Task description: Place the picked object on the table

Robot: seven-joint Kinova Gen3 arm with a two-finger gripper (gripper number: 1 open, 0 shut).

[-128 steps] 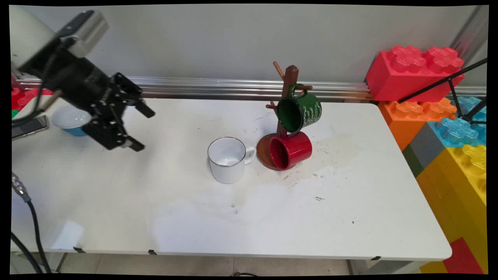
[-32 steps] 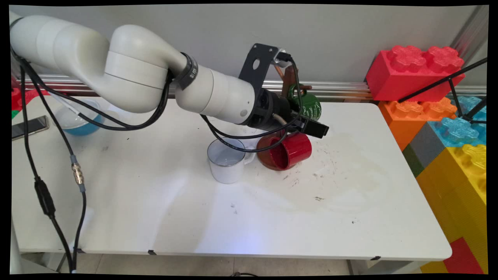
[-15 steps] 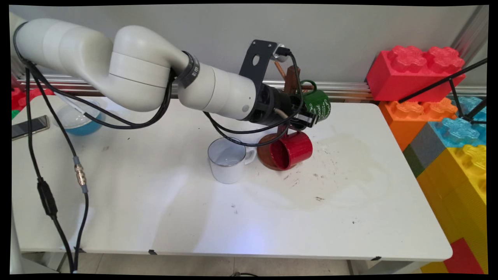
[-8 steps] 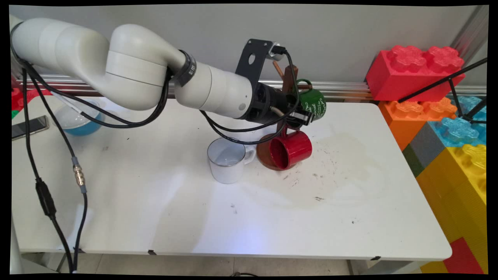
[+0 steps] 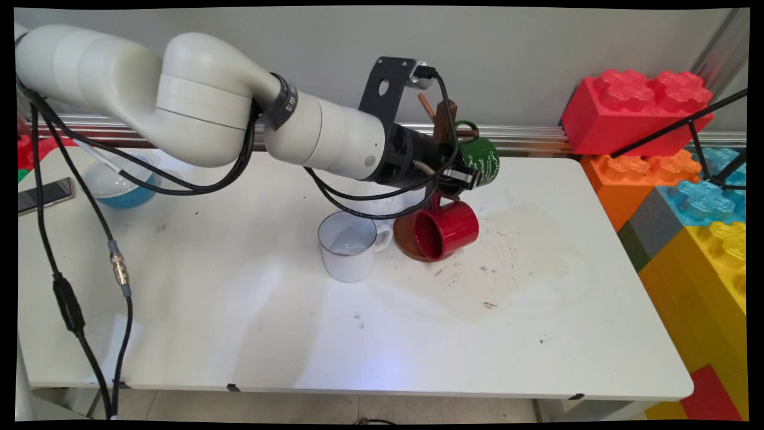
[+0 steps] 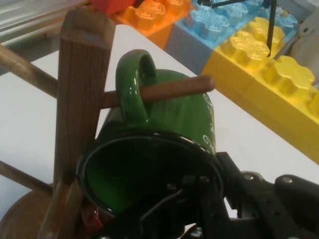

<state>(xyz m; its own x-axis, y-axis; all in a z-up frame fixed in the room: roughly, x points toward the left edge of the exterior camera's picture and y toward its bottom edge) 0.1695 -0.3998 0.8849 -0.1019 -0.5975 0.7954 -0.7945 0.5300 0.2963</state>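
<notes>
Two fingers (image 6: 207,191) pinch the green mug's (image 6: 164,114) rim; its handle rings a wooden peg (image 6: 172,88).

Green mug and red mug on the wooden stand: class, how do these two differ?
The green mug hangs on an upper peg of the wooden stand, the red mug lower, by the base. The gripper is at the green mug's rim; the red mug is untouched. Both hang tilted, mouths facing left.

A white, rounded arm (image 5: 197,113) with a black wrist bracket (image 5: 385,89) and looping black cables (image 5: 71,239).
</notes>
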